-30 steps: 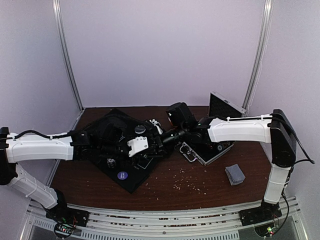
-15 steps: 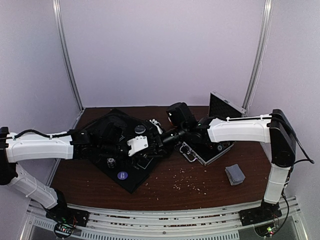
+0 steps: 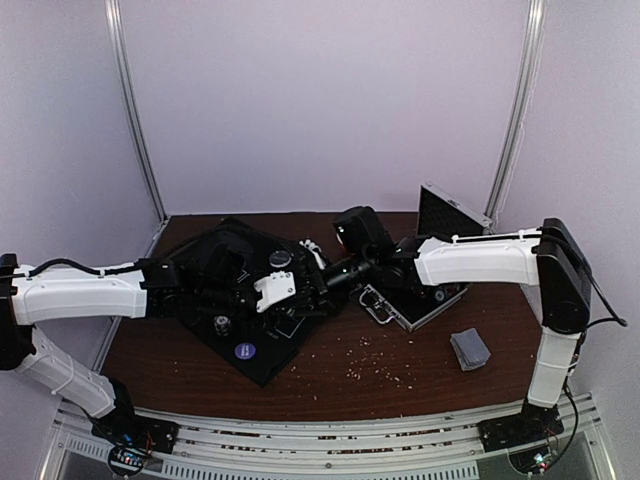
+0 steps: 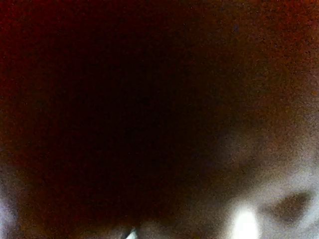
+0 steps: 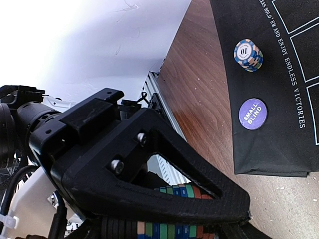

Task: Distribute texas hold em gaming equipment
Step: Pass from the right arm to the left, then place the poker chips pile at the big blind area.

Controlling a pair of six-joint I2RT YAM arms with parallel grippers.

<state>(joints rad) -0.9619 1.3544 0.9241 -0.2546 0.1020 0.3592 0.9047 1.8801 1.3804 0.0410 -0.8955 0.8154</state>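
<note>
Where the right claw point(image 3: 320, 282) reaches in over the black mat point(image 3: 270, 352), the overhead view gives us only a dark tangle, so we turn to its wrist camera. There one black finger point(image 5: 149, 164) fills the foreground, and a row of striped chips point(image 5: 169, 231), orange, blue, green and red at the edges, lies right against its underside. Whether the jaws are clamped on that row or merely beside it we cannot tell. The left claw point(image 3: 296, 298) meets the right one nose to nose above the mat; its own wrist view is a dark reddish blur, so its jaws are likewise beyond our telling. Further out, the right wrist view shows up close what the overhead view shows small: a short blue-and-white chip stack point(image 5: 247, 55) marked 10 and a purple disc point(image 5: 252, 113) lettered SMALL BLIND, both on the mat near its edge, a little apart. From above we see a pale grey disc point(image 3: 281, 258) at the mat's far side and a grey-blue deck of cards point(image 3: 470, 349) on the brown table point(image 3: 420, 380), well apart from the mat. The silver case point(image 3: 410, 315) stands open beside the right arm, lid point(image 3: 448, 215) raised; the arm hides its contents.
</note>
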